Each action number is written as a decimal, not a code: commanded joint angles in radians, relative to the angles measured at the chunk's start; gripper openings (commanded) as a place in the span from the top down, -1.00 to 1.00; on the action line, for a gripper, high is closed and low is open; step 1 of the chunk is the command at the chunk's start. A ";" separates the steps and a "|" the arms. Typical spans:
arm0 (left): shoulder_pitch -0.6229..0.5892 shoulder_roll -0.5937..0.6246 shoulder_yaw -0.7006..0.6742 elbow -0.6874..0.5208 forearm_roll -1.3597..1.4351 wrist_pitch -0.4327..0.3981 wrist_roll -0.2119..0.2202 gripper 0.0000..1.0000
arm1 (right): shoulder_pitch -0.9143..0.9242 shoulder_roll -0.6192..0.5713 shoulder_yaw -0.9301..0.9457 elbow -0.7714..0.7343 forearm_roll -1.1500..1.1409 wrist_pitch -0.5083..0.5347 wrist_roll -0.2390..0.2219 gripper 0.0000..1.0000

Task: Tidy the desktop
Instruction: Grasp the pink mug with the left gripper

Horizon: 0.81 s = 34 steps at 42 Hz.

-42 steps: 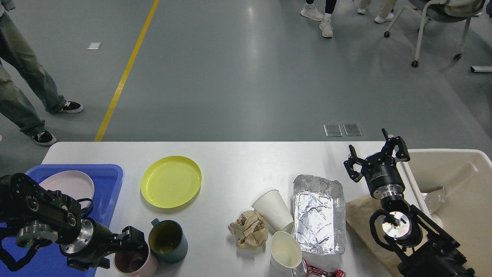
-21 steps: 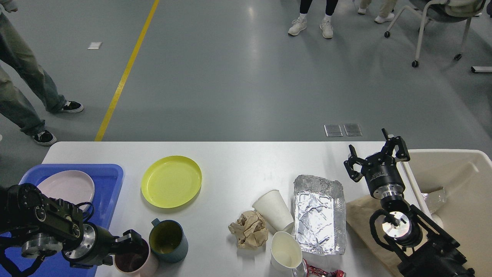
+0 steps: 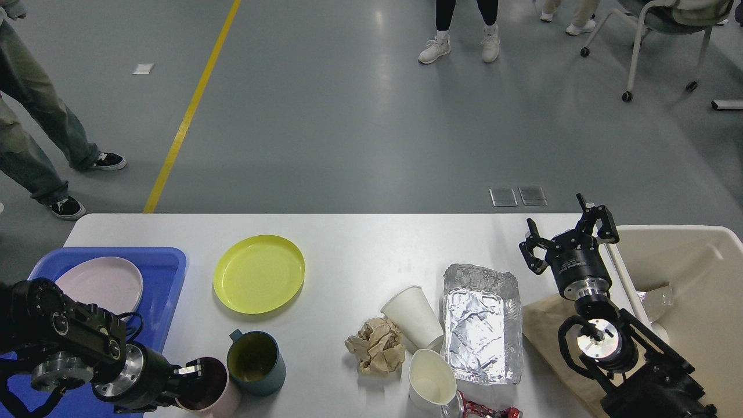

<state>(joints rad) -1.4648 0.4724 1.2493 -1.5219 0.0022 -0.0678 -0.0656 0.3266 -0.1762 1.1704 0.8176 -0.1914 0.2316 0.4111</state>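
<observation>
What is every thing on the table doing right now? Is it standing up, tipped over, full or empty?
pink mug: upright, left gripper at its rim
dark teal mug: upright, beside pink mug
yellow plate: flat, empty
pink plate: lying in blue tray
tipped paper cup: on its side
standing paper cup: upright, empty
foil tray: empty, crinkled
brown paper ball: crumpled
right gripper: jaws open, holding nothing

Blue tray (image 3: 165,273) at left, holding a pale pink plate (image 3: 104,278). Yellow plate (image 3: 259,274) beside it. Nearer: pink mug (image 3: 216,395) touching teal mug (image 3: 256,362). Crumpled brown paper (image 3: 375,345), two white paper cups (image 3: 413,316), foil tray (image 3: 480,323), beige bin (image 3: 691,290) at right.
</observation>
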 commanded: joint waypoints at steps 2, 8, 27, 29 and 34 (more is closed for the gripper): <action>0.001 0.000 -0.001 0.002 0.001 -0.006 0.024 1.00 | 0.000 0.000 0.000 0.000 0.000 0.000 0.000 -1.00; 0.000 0.002 -0.002 0.000 0.001 -0.007 0.033 1.00 | -0.001 0.000 0.000 0.000 0.000 0.000 0.000 -1.00; -0.245 0.077 0.153 -0.049 0.004 -0.219 0.035 1.00 | -0.001 0.001 0.000 0.000 0.001 0.000 0.000 -1.00; -0.357 0.069 0.211 -0.090 0.004 -0.227 0.035 1.00 | 0.000 0.001 0.000 0.000 0.000 0.000 0.000 -1.00; -0.648 0.035 0.320 -0.196 -0.004 -0.306 0.030 1.00 | -0.001 0.000 0.000 0.000 0.000 0.000 0.000 -1.00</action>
<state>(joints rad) -1.8932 0.5338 1.4895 -1.6468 0.0060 -0.2999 -0.0311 0.3257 -0.1750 1.1705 0.8176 -0.1918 0.2316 0.4111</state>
